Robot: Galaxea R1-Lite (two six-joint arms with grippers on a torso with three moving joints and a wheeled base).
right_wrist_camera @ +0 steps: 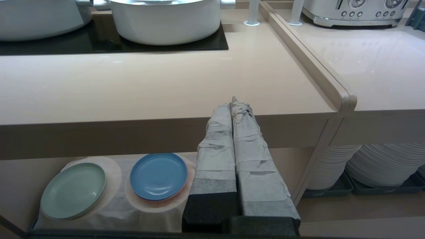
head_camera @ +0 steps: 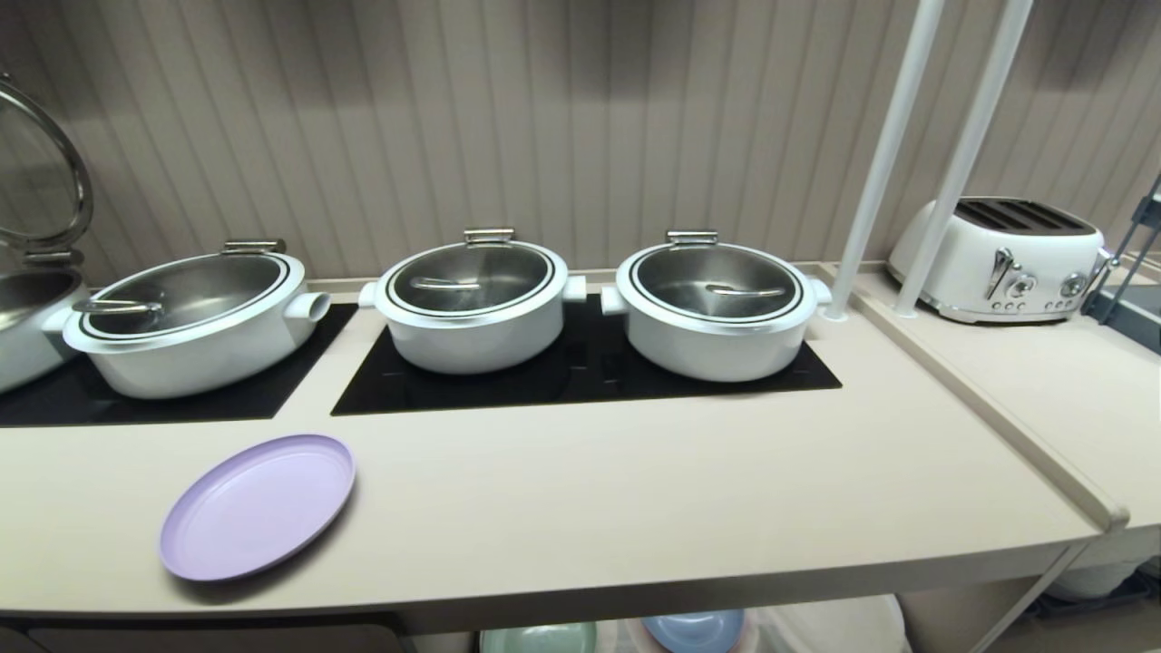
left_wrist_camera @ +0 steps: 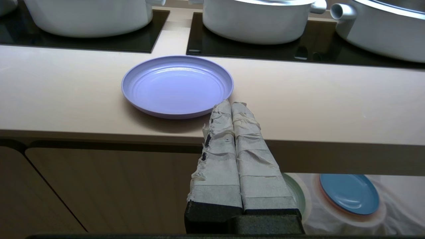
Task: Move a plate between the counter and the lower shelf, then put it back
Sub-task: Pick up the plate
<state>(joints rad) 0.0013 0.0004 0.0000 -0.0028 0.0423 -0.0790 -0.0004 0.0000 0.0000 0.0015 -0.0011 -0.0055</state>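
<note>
lavender plate [head_camera: 257,504] on beige counter [head_camera: 635,490]; white pots [head_camera: 472,299], black cooktop panels [head_camera: 580,381], white toaster [head_camera: 1002,258].

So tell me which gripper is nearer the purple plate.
Left. The left gripper, shut, sits just off the plate at the counter front; the right gripper, shut, faces bare counter further along, nearer the toaster.

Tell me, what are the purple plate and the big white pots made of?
The purple plate looks like matte plastic: even colour, soft sheen, moulded rings. The white pots seem to be enamelled or painted metal, smooth and glossy, with lids that look like glass rimmed in shiny steel. That is only my guess from the look.
</note>
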